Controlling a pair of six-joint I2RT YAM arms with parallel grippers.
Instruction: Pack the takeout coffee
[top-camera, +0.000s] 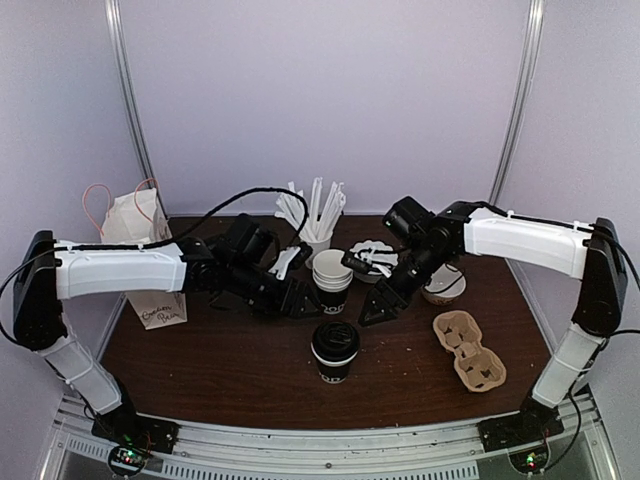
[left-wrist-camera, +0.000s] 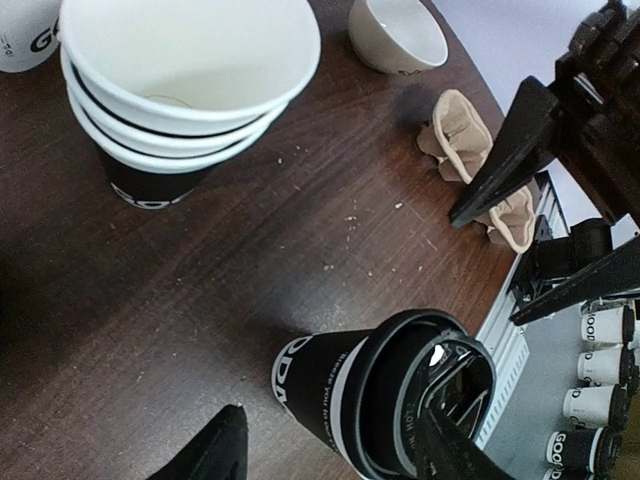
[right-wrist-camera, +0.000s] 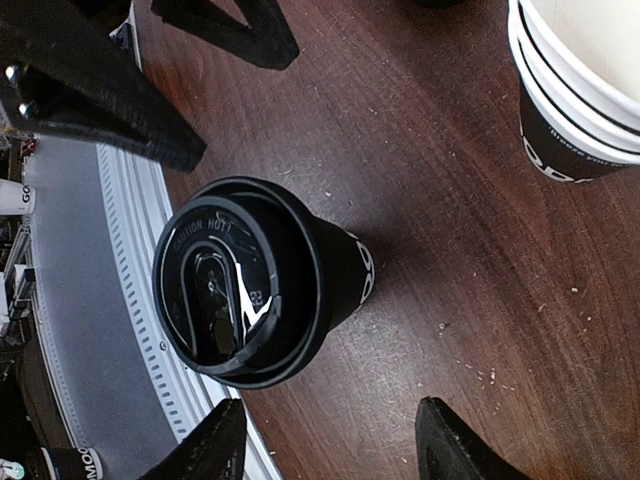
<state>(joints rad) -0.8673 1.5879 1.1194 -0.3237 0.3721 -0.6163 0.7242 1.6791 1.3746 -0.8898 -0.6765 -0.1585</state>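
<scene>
The takeout coffee (top-camera: 335, 350), a black lettered cup with a black lid, stands upright on the brown table, near the front middle. Both grippers hover just behind it with nothing held. My left gripper (top-camera: 300, 300) is open. In the left wrist view the coffee (left-wrist-camera: 340, 395) sits ahead of that gripper (left-wrist-camera: 335, 462), and one fingertip (left-wrist-camera: 455, 455) overlaps the lid. My right gripper (top-camera: 380, 308) is open too. From the right wrist, the coffee (right-wrist-camera: 260, 285) stands apart from that gripper (right-wrist-camera: 325, 452).
Stacked white paper cups (top-camera: 331, 280) stand just behind the coffee, between the two grippers. A cardboard cup carrier (top-camera: 468, 350) lies at the right front, with a cream bowl (top-camera: 443, 285) behind it. A white paper bag (top-camera: 140, 250) stands at the left. Lids (top-camera: 372, 258) and a cup of stirrers (top-camera: 315, 215) are at the back.
</scene>
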